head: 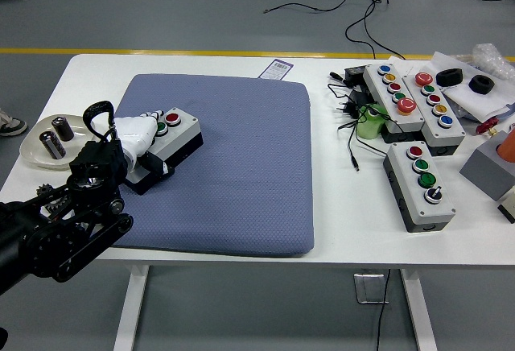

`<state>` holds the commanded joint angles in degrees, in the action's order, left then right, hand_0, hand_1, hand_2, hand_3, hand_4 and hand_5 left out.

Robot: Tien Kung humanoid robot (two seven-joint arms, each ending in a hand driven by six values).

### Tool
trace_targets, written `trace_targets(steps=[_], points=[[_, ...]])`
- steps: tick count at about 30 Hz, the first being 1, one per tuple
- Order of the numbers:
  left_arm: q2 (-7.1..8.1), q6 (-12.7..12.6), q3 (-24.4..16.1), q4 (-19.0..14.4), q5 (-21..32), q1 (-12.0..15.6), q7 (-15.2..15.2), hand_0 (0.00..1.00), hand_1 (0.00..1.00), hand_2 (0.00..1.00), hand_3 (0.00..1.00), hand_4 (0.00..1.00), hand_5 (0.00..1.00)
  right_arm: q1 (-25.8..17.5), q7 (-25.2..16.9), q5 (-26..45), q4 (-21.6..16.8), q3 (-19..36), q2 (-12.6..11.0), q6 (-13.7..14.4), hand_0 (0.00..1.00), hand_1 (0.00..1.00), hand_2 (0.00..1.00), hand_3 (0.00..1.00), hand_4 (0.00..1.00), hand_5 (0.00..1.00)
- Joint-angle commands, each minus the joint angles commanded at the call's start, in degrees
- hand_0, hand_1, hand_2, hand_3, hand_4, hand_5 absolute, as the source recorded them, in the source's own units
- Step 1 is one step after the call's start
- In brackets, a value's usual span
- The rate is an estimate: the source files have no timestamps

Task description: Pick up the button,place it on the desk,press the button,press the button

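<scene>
A grey button box [171, 137] with a red button [172, 117] and a green button [161, 127] lies on the blue-grey mat [241, 174], at its left side. My left hand [138, 138], white with black joints, lies over the box's near-left end, with its fingers curled down on the box top around the green button. The black left arm comes in from the lower left. The right arm is out of view.
A white dish [36, 154] with batteries sits at the table's left edge. At the right lie three more button boxes [418, 184], [393, 96], [438, 112], cables [354, 121], a green object [372, 121] and black rings [481, 84].
</scene>
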<state>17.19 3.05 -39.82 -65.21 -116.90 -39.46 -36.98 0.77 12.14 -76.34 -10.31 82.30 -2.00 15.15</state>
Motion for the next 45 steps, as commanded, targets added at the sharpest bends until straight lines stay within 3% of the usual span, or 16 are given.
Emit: trace_targets(steps=[1,6,7,12,13,18,19,23,24,25,31,37,39,45], points=[[0.02,-0.2,0.06,-0.05,-0.63,0.01,0.0,0.137,0.258,0.318,0.998,0.874,0.075,0.03,0.02,-0.09,0.0,0.05,0.0,0.01,0.631,0.692,0.735,0.644,0.352,0.151],[0.28,-1.27,0.26,-0.7,-3.98,0.06,0.0,0.137,0.258,0.318,0.998,0.874,0.075,0.11,0.02,-0.06,0.0,0.03,-0.01,0.04,0.631,0.692,0.735,0.644,0.352,0.151],[0.31,-1.66,0.28,-0.74,-4.47,0.03,0.0,0.028,0.137,0.165,0.777,0.857,0.027,0.13,0.02,-0.07,0.0,0.04,-0.01,0.05,0.627,0.691,0.733,0.644,0.352,0.15],[0.77,-4.08,0.17,-1.17,-6.82,0.04,0.0,0.028,0.137,0.165,0.777,0.857,0.027,0.23,0.04,-0.23,0.0,0.19,0.0,0.04,0.627,0.691,0.733,0.644,0.352,0.15],[0.92,-4.48,0.15,-1.36,-7.07,0.1,0.0,0.002,0.029,0.066,0.39,0.878,0.053,0.24,0.05,-0.27,0.0,0.23,0.0,0.04,0.624,0.691,0.734,0.643,0.352,0.15],[1.85,-5.27,0.21,-2.6,-6.96,0.39,0.0,0.002,0.029,0.066,0.39,0.878,0.053,0.29,0.07,-0.38,0.0,0.34,0.01,0.01,0.624,0.691,0.734,0.643,0.352,0.15],[2.11,-5.14,0.28,-2.89,-6.58,0.43,0.0,0.002,0.002,0.025,0.316,0.883,0.072,0.3,0.08,-0.38,0.0,0.33,0.0,0.0,0.625,0.691,0.733,0.642,0.352,0.15],[3.47,-5.02,0.38,-4.03,-4.07,0.68,0.76,0.002,0.002,0.025,0.316,0.883,0.072,0.37,0.09,-0.43,0.0,0.3,-0.01,0.0,0.625,0.691,0.733,0.642,0.352,0.15],[3.84,-5.06,0.41,-4.34,-3.66,0.74,2.12,0.002,0.002,0.025,0.316,0.883,0.072,0.37,0.09,-0.44,0.0,0.3,-0.01,0.0,0.625,0.691,0.733,0.642,0.352,0.15],[4.31,-5.32,0.48,-4.75,-2.98,0.81,4.23,0.012,0.002,0.015,0.287,0.897,0.144,0.36,0.08,-0.51,0.0,0.38,-0.01,0.0,0.624,0.691,0.733,0.643,0.352,0.15],[7.3,-4.44,1.57,-6.83,0.63,0.42,17.85,0.015,0.002,0.013,0.278,0.895,0.172,0.39,0.12,-0.8,0.0,0.72,0.01,-0.03,0.624,0.69,0.733,0.643,0.352,0.15],[9.32,-5.01,4.55,-6.99,-0.43,-1.31,32.29,0.021,0.002,0.013,0.275,0.91,0.202,0.47,0.25,-1.2,0.0,0.94,0.06,-0.05,0.624,0.69,0.733,0.643,0.352,0.15],[9.81,-5.44,5.38,-6.95,-0.87,-1.81,35.76,0.021,0.002,0.013,0.275,0.91,0.202,0.47,0.28,-1.32,0.0,0.96,0.07,-0.06,0.624,0.69,0.733,0.643,0.352,0.15],[10.64,-5.88,8.18,-7.16,-4.61,-2.96,38.18,0.022,0.002,0.013,0.272,0.923,0.202,0.41,0.33,-1.19,0.0,0.83,0.04,-0.07,0.625,0.69,0.733,0.643,0.352,0.15]])
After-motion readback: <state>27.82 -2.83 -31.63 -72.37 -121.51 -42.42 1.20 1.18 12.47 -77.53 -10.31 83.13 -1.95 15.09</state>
